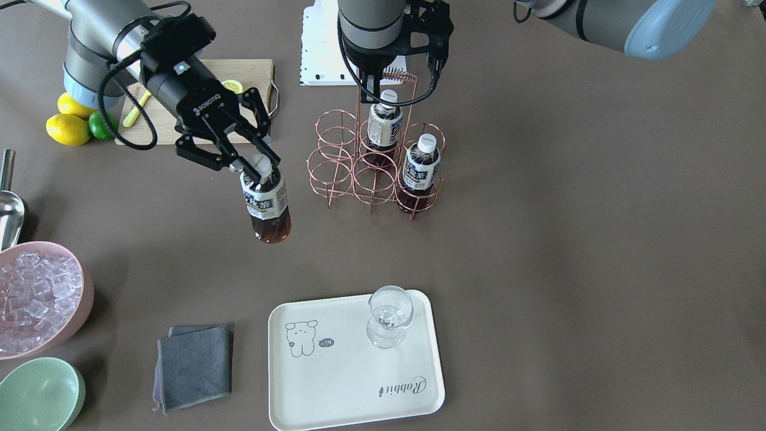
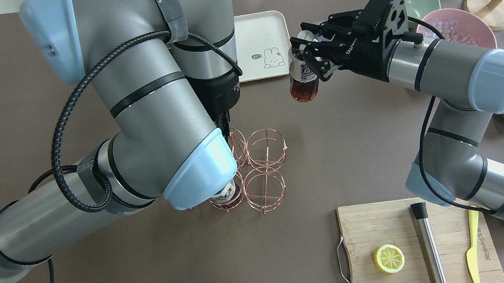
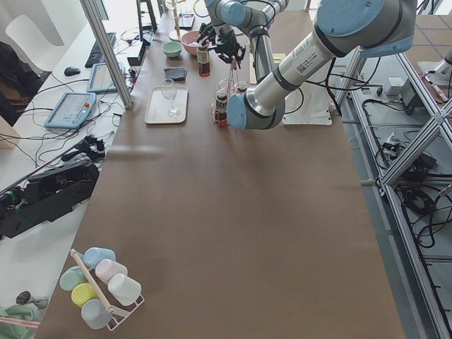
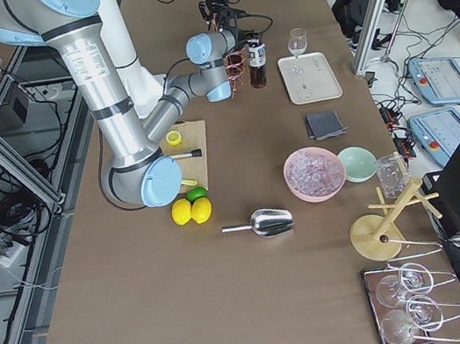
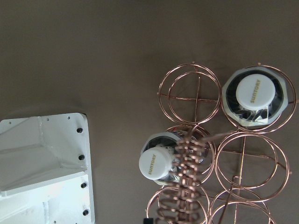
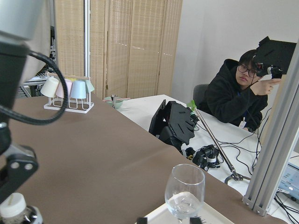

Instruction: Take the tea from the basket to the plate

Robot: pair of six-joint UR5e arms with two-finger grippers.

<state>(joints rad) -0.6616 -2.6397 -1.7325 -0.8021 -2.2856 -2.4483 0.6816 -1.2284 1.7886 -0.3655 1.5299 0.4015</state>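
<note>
My right gripper (image 1: 257,170) is shut on the neck of a tea bottle (image 1: 268,203) and holds it in the air, clear of the basket (image 1: 309,169), on the side toward the cutting board. It also shows in the overhead view (image 2: 304,81), near the plate's corner. Two more tea bottles (image 1: 383,123) (image 1: 421,164) stand in basket cells; their caps show in the left wrist view (image 5: 254,91) (image 5: 156,163). My left gripper (image 1: 372,87) sits at the basket's coiled handle and looks shut on it. The cream plate (image 1: 353,371) lies toward the operators' side.
A wine glass (image 1: 389,317) stands on the plate's corner. A grey cloth (image 1: 194,365), a pink bowl of ice (image 1: 84,281), a green bowl (image 1: 39,392) and a metal scoop (image 1: 9,209) lie on my right side. The cutting board (image 1: 161,120), lemons and a lime (image 1: 103,125) sit behind.
</note>
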